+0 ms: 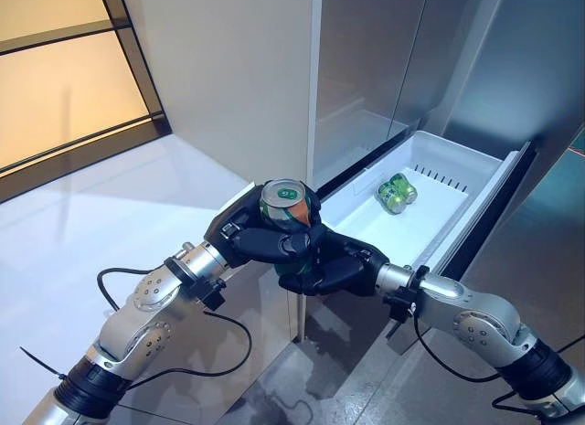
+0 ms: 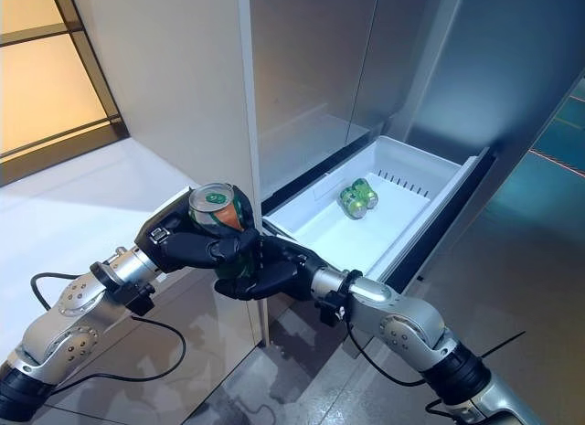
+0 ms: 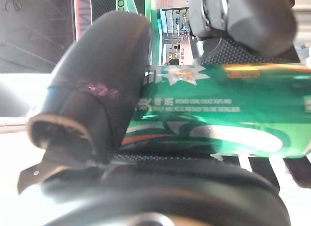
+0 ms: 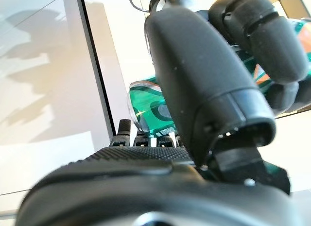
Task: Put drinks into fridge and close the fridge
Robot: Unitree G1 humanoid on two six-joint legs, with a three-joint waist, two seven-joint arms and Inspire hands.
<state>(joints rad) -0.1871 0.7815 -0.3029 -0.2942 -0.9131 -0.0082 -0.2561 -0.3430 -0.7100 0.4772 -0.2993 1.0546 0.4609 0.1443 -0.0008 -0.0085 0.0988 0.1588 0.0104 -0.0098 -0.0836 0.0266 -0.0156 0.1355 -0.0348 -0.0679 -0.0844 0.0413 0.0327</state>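
Observation:
A green can (image 1: 285, 198) is held upright in front of the fridge, left of the open drawer. My left hand (image 1: 245, 238) is curled round its upper part; the left wrist view shows the can (image 3: 218, 114) lying against the thumb (image 3: 97, 90). My right hand (image 1: 331, 270) is open at the can's lower part, below and to the right; its wrist view shows the can (image 4: 148, 114) between the thumb (image 4: 204, 80) and the fingers. Green cans (image 1: 397, 193) lie on their sides in the white fridge drawer (image 1: 489, 192), which is pulled out.
The grey fridge doors (image 1: 375, 59) above the drawer are shut. A tall white panel (image 1: 228, 69) stands left of the fridge. A dark-framed window (image 1: 64, 78) is at the far left. The drawer's front half has free room.

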